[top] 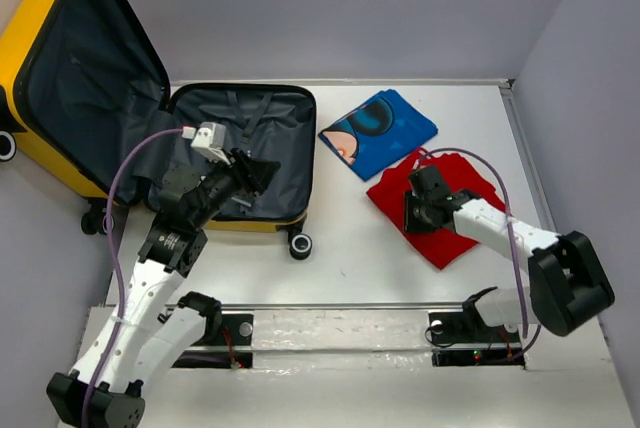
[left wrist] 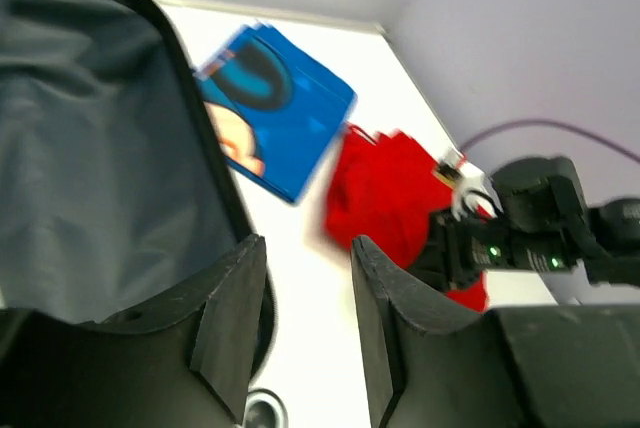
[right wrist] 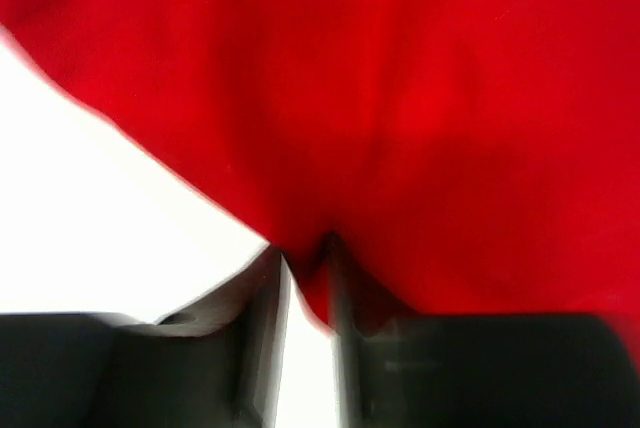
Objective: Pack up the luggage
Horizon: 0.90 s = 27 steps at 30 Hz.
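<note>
The luggage [top: 40, 38] is a yellow hard-shell suitcase lying open at the back left, with its lid up and its dark grey lining [top: 240, 133] showing. My left gripper [top: 262, 170] hovers over the right part of the open base; it is open and empty [left wrist: 308, 248], with the lining [left wrist: 90, 178] to its left. A red folded garment [top: 445, 173] lies at the right. My right gripper [top: 412, 210] sits at its left edge, slightly open and opening around a fold of the red cloth [right wrist: 400, 98], which is between the fingers [right wrist: 305, 253].
A blue folded garment with a cartoon print [top: 378, 133] lies between the suitcase and the red garment, and also shows in the left wrist view [left wrist: 270, 118]. A black suitcase wheel [top: 300, 244] juts out at the front. Walls close in at the back and right.
</note>
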Each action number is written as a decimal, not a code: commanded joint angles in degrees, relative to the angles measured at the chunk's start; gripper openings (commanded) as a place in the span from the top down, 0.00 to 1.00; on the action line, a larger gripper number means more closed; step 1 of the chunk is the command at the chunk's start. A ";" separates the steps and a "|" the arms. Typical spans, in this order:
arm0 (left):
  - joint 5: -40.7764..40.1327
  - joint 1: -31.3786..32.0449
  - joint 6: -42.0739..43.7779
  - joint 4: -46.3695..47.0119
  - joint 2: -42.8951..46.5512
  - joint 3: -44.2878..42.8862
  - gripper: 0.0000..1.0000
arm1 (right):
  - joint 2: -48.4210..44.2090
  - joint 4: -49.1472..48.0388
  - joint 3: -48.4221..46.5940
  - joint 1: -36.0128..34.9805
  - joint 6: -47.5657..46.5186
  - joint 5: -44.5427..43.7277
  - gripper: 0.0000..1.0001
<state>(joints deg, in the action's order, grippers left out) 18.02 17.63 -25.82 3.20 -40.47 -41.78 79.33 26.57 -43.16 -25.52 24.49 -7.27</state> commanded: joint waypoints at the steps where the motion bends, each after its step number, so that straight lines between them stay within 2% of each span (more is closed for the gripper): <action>1: -0.41 9.06 -2.30 3.30 -2.93 -2.60 0.51 | -8.21 0.68 3.60 -2.26 4.51 5.60 0.41; 2: -2.70 12.40 -2.30 3.30 -4.08 -3.13 0.51 | -9.88 0.68 3.61 -2.26 4.51 5.60 0.34; 3: -4.64 18.87 -2.39 3.21 -5.22 -3.65 0.51 | -11.55 0.77 3.34 -2.26 4.77 5.68 0.28; 5: -11.04 24.62 -2.74 2.95 -10.14 -5.32 0.50 | -17.00 1.20 2.47 -2.26 5.04 6.47 0.17; 7: -15.10 31.37 -2.92 1.73 -15.92 -6.64 0.46 | -22.08 2.17 0.45 -2.26 5.48 5.78 0.14; 9: -20.72 34.65 -3.44 0.58 -21.72 -8.75 0.36 | -24.91 4.54 -2.00 -2.26 6.18 1.92 0.13; 10: -22.57 37.19 -3.70 0.40 -23.41 -9.54 0.25 | -26.14 5.50 -2.63 -2.26 6.53 -0.18 0.13; 13: -29.69 40.02 -4.06 -0.12 -31.30 -13.49 0.09 | -32.28 8.67 -3.69 -2.26 8.02 -7.65 0.14; 15: -30.50 40.29 -4.85 0.13 -37.45 -16.12 0.04 | -34.84 9.81 -3.95 -2.26 9.17 -12.14 0.14; 20: -32.70 40.38 -5.90 1.19 -48.90 -21.75 0.01 | -41.09 12.98 -5.71 -2.26 10.05 -20.31 0.14; 27: -31.73 38.28 -5.64 0.05 -66.64 -32.92 0.01 | -43.56 15.09 -7.47 -2.26 9.17 -22.26 0.11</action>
<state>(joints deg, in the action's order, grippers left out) -11.51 57.54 -30.98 2.04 -102.54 -68.77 36.34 40.01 -48.12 -27.83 33.45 -25.43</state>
